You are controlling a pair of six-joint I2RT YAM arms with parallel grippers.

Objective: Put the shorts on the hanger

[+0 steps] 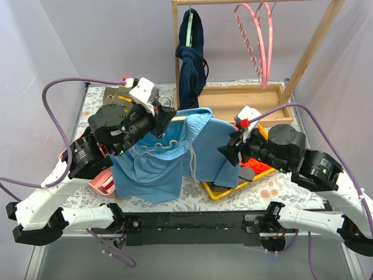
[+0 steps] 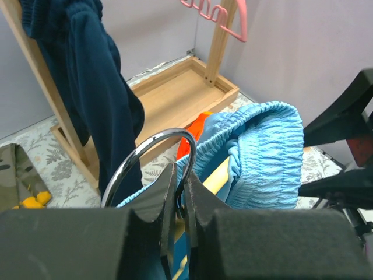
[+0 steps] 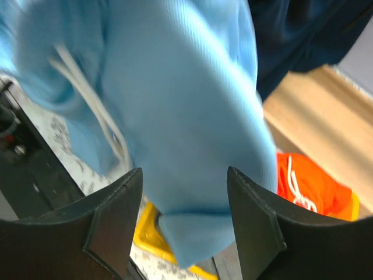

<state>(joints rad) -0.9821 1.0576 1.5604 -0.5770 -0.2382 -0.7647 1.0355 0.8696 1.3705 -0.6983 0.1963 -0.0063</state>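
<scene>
**Blue shorts hung half-draped as the robot's right arm moved over the table**

The left claw (image 2: 180,181) was clamped on the silver hook of the hanger (image 1: 157,146), holding it above the table (image 1: 280,186) left of centre. The shorts (image 1: 175,157) hung draped over it, waistband bunched at the far end and legs dangling toward the near edge. The right claw (image 3: 183,170) moved with its fingers apart just beside the right leg, gripping nothing. Below it lay orange-red shorts (image 3: 309,181) in a yellow tray (image 1: 224,191).

The drape looked uneven. A tug from the right could drag the soft fabric off the bar, and the thin hook might swivel in the left claw's pinch.
</scene>
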